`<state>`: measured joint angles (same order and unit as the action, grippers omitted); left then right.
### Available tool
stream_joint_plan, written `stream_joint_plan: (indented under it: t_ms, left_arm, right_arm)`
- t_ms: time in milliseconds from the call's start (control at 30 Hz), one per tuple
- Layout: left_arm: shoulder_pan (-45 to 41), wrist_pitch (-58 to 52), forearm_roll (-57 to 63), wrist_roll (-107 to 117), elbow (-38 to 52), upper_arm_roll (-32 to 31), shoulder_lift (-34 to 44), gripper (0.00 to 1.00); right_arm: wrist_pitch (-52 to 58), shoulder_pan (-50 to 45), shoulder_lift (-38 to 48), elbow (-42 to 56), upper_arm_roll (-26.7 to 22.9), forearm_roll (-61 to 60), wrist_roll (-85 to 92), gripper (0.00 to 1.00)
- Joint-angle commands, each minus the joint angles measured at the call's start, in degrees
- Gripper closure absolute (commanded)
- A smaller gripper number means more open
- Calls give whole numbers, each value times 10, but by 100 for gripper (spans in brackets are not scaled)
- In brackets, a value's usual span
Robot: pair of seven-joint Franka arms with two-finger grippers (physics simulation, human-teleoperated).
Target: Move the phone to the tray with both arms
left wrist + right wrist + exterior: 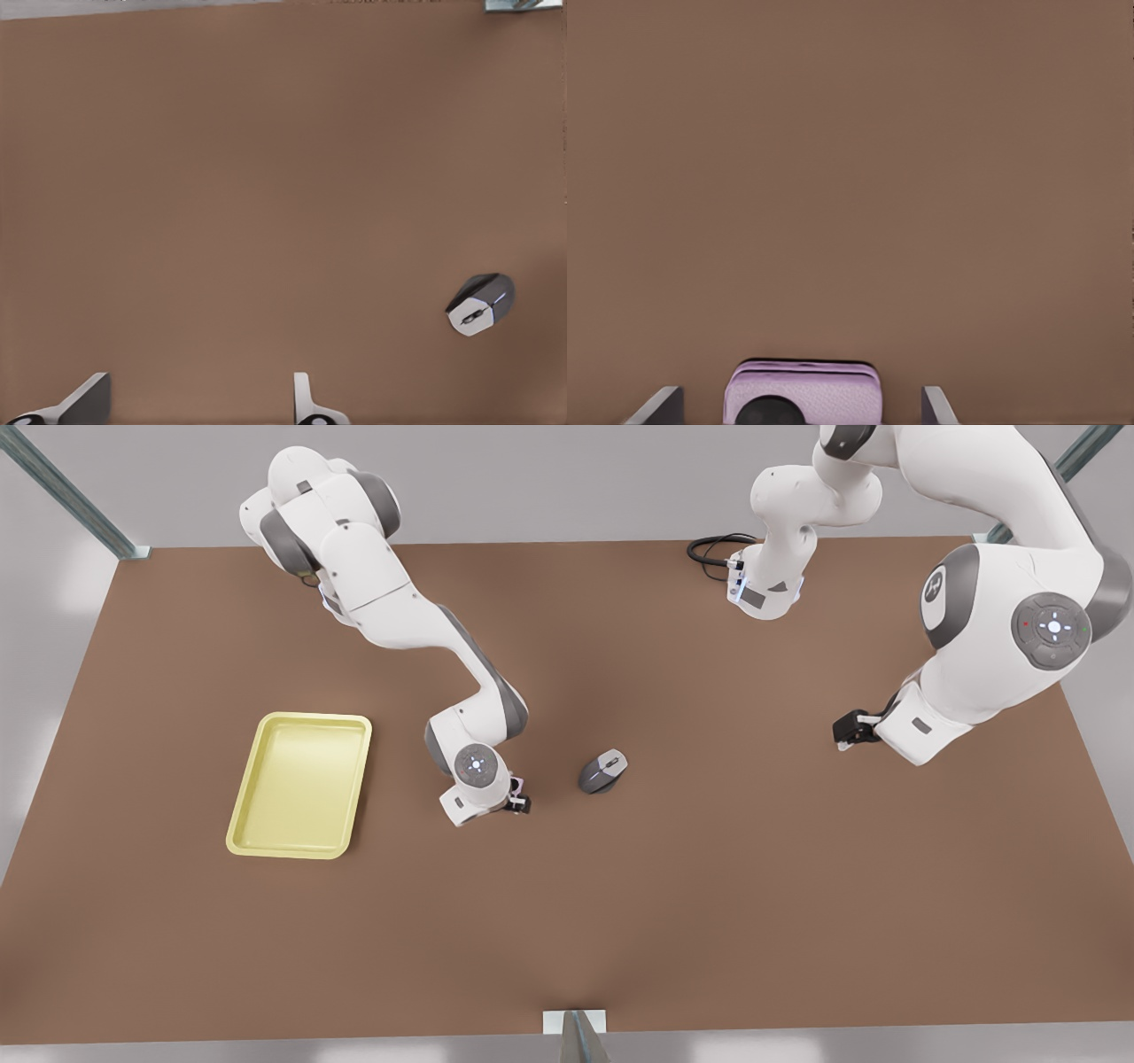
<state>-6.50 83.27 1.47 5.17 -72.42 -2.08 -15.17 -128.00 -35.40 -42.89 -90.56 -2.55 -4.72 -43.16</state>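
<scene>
The pale pink-lilac phone (804,390) lies on the brown table, one black lens showing, between the fingers of my right gripper (800,391). That gripper is open, with a gap on each side of the phone. In the front view the right gripper (519,797) is low at the table's middle, with the phone (516,783) a pink sliver beside it. The pale yellow tray (301,784) lies toward the front view's left of it. My left gripper (849,732) hangs open and empty at the front view's right, and its fingers (87,400) show in the left wrist view.
A grey computer mouse (604,771) sits on the table just to the front view's right of the right gripper, also seen as the mouse (480,304) from the left wrist. A black cable (713,549) coils at the back edge. A metal post (576,1036) stands at the front edge.
</scene>
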Motion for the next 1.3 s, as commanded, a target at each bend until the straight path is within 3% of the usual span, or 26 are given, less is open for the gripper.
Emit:
stream_joint_plan:
  t_ms: [0,1200,1267]
  left_arm:
    - [-1,0,1,-39,1,0,-4,0]
    - [0,36,5,-39,-5,5,-24,0]
    - [1,36,5,-39,-5,5,-24,0]
  right_arm:
    - [-10,-1,1,-4,0,4,-67,0]
    - [-68,0,9,-69,28,20,-14,0]
    - [-68,0,10,-69,28,19,-13,6]
